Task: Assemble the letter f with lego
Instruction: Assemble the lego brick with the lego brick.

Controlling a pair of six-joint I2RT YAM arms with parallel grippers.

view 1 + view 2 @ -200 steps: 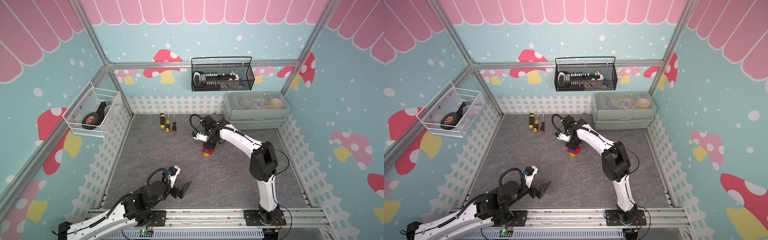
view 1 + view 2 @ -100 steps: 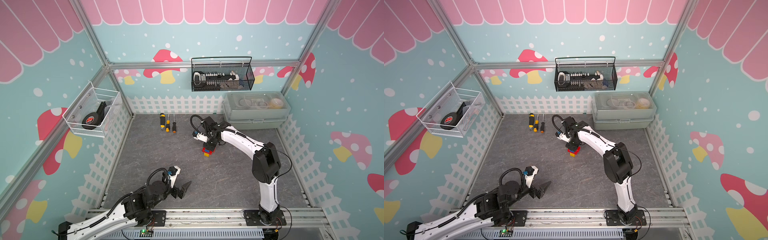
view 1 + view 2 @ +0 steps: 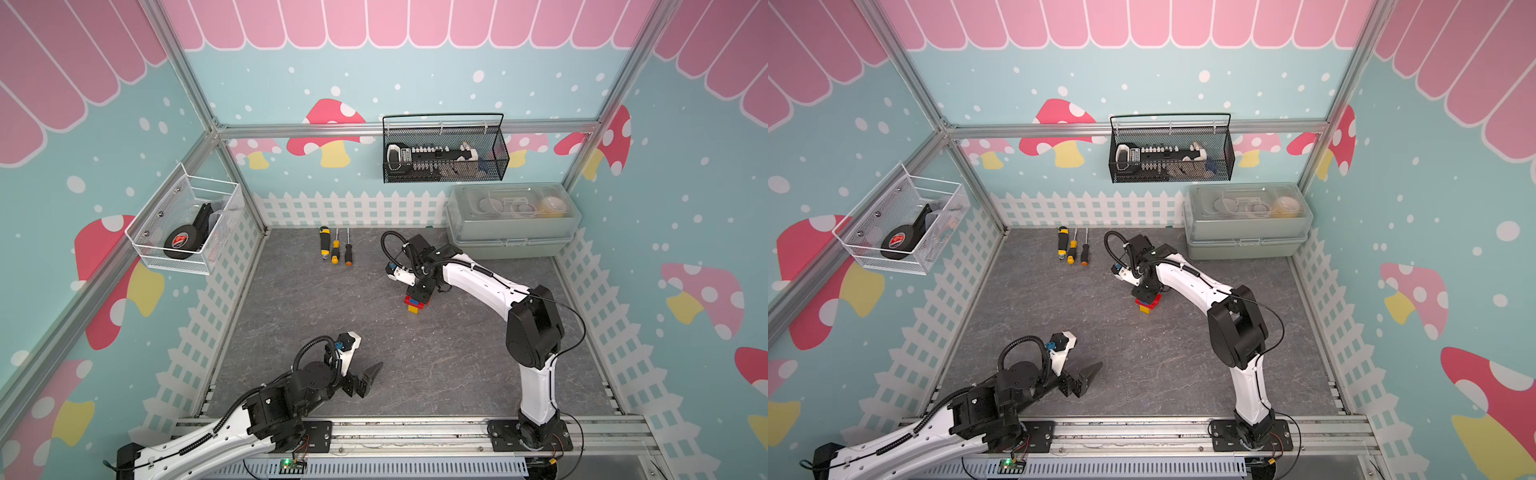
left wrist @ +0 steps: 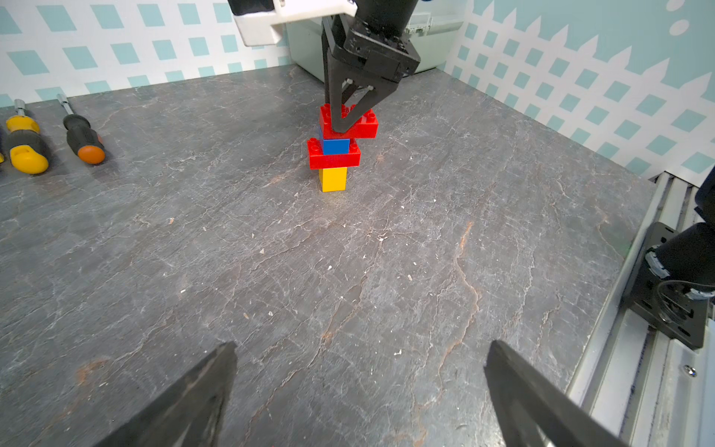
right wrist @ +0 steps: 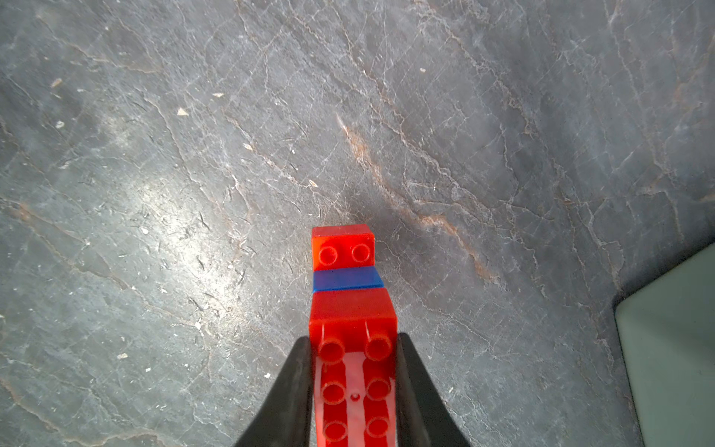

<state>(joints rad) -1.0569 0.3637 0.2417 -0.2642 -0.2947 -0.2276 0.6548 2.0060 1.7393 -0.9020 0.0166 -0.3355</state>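
The letter f (image 3: 415, 302) stands upright on the grey bench (image 3: 436, 365), a little right of centre in both top views. A yellow brick (image 4: 332, 178) is at the foot, with a lower red bar (image 4: 334, 156) on it, then a blue brick (image 4: 336, 146), then an upper red bar (image 4: 361, 125). The right tool (image 4: 344, 123) reaches down from above, its jaws pinched on the long sides of the upper red bar. The left tool (image 4: 361, 344) sits low and left of centre in the top views, jaws spread wide and holding nothing. Two screwdrivers (image 3: 334, 249) and a utility knife lie toward the upper middle, well apart from the stack.
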